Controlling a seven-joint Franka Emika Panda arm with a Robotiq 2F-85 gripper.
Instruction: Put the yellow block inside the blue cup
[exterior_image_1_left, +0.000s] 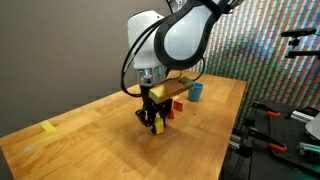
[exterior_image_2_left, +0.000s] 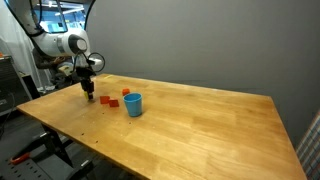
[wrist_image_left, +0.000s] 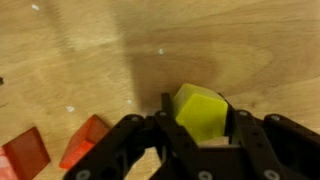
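Between the jaws, clearest from the wrist view: yellow block (wrist_image_left: 200, 112).

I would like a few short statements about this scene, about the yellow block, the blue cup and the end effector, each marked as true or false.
1. The yellow block sits between the fingers of the end effector. True.
2. The yellow block is already inside the blue cup. False: it is at the end effector, apart from the cup.
3. The blue cup lies on its side. False: it stands upright on the table.
4. Two red blocks lie on the table close to the end effector. True: the wrist view shows both beside the fingers.
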